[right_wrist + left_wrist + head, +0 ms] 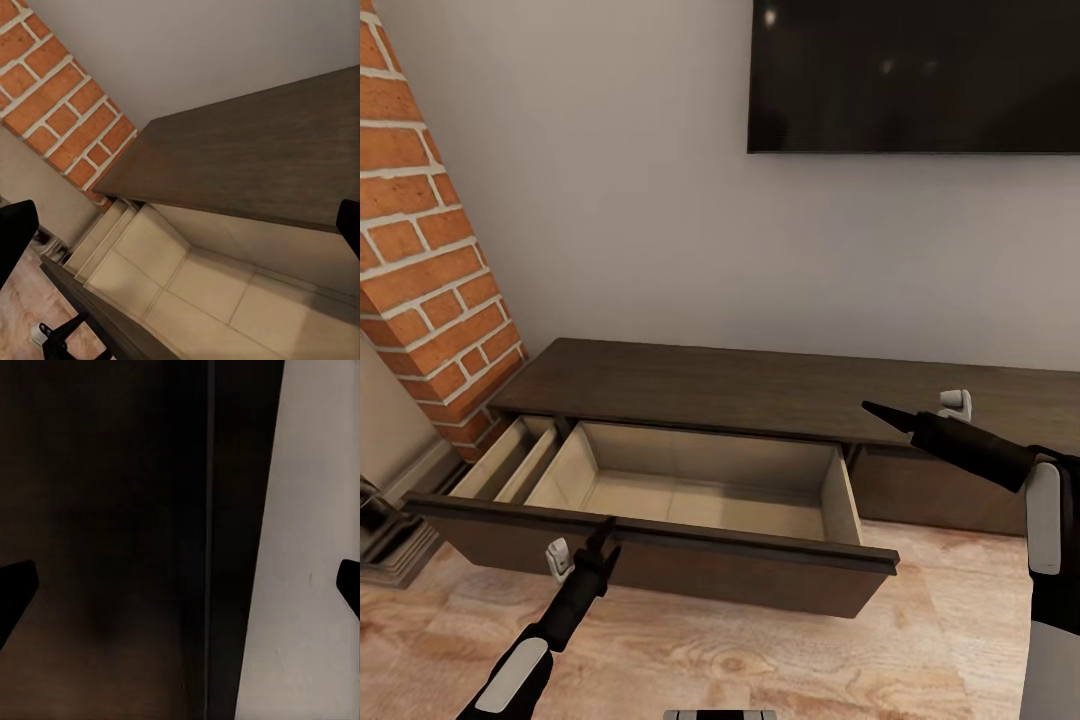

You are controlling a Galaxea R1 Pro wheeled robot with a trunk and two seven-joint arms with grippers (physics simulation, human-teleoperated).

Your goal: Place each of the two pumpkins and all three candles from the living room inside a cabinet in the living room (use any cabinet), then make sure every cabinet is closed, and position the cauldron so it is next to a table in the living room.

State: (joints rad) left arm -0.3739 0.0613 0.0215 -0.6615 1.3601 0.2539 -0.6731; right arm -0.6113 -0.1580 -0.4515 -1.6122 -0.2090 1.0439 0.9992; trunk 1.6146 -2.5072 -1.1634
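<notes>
long cabinet runs across mid frame, its drawer pulled out and bare inside, ready for loading. i park my left gripper at the drawer front, lower left, jaws apart. right gripper hovers mid right, jaws apart, holding nothing.

Cabinet: long, low, bench-like unit in dark-brown wood with a plain flat top, standing on the wooden floor against the pale wall, its left end beside a red brick column. Left drawer pulled well out, open; interior light beige, bare, with a narrow divided section along its left side. Drawer front dark brown, flat, capped by a darker top edge. Right portion of the unit shows a closed dark front. Drawer interior also visible in the right wrist view.
</notes>
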